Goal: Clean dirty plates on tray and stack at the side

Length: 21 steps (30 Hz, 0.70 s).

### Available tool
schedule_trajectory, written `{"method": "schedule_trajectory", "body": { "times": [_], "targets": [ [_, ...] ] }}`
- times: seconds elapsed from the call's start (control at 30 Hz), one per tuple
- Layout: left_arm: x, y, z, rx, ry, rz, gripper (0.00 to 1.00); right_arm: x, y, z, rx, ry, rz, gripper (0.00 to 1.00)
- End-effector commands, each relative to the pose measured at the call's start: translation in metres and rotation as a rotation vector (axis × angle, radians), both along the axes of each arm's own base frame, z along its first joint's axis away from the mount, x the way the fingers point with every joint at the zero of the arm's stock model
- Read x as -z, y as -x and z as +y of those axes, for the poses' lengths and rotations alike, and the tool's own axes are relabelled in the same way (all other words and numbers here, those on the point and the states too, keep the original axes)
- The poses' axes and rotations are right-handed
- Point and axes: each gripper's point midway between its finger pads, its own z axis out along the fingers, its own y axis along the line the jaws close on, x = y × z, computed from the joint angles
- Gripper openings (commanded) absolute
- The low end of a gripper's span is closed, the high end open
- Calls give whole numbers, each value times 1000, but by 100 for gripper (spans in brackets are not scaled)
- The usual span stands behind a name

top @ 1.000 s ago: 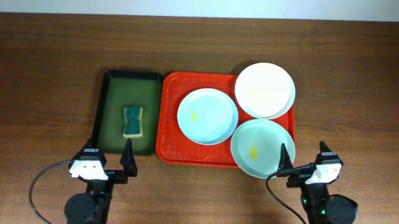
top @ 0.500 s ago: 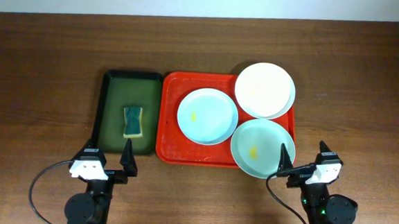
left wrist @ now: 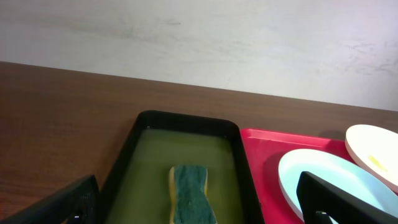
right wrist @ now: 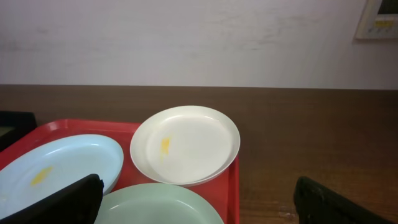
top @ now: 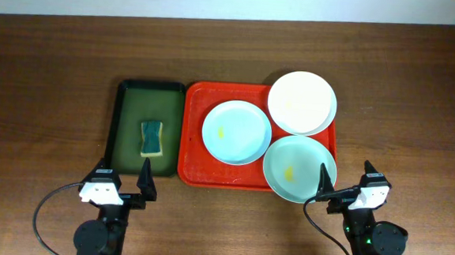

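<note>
The red tray [top: 194, 153] holds three plates. The white plate [top: 302, 103] sits at its far right corner, the pale blue plate [top: 237, 132] in the middle, the pale green plate [top: 299, 168] at the near right, overhanging the rim. Each has a small yellow smear. My left gripper [top: 123, 176] is open and empty near the table's front, just before the dark green tray. My right gripper [top: 344, 180] is open and empty by the green plate's near edge. The right wrist view shows the white plate [right wrist: 185, 144], blue plate [right wrist: 56, 168] and green plate [right wrist: 158, 204].
A dark green tray [top: 127, 109] lies left of the red tray, with a green-and-yellow sponge [top: 152, 137] in it. The sponge [left wrist: 189, 193] also shows in the left wrist view. Bare wooden table [top: 402, 114] lies right of the red tray.
</note>
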Motion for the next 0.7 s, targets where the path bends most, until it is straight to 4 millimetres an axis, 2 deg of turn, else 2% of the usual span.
{"method": "schedule_trajectory", "body": {
  "times": [0.0,0.1,0.2,0.3,0.4,0.5,0.57,0.67],
  "targets": [
    [1,0,-4,21,0,-2,99,4,0,1,-6,-12,13,99],
    [-8,3,-14,80,5,-14,99,4,0,1,-6,-12,13,99],
    [-25,9,-14,83,5,1,100,4,0,1,-6,-12,13,99],
    [-54,21,-14,83,5,7,99,4,0,1,-6,-12,13,99],
    [-96,28,-12,78,4,-4,99,4,0,1,-6,-12,13,99],
    [-126,24,-13,79,4,29,99,4,0,1,-6,-12,13,99],
    [-138,16,-13,79,4,97,99,4,0,1,-6,-12,13,99],
    [-142,3,-17,97,7,272,99,4,0,1,-6,-12,13,99]
  ]
}}
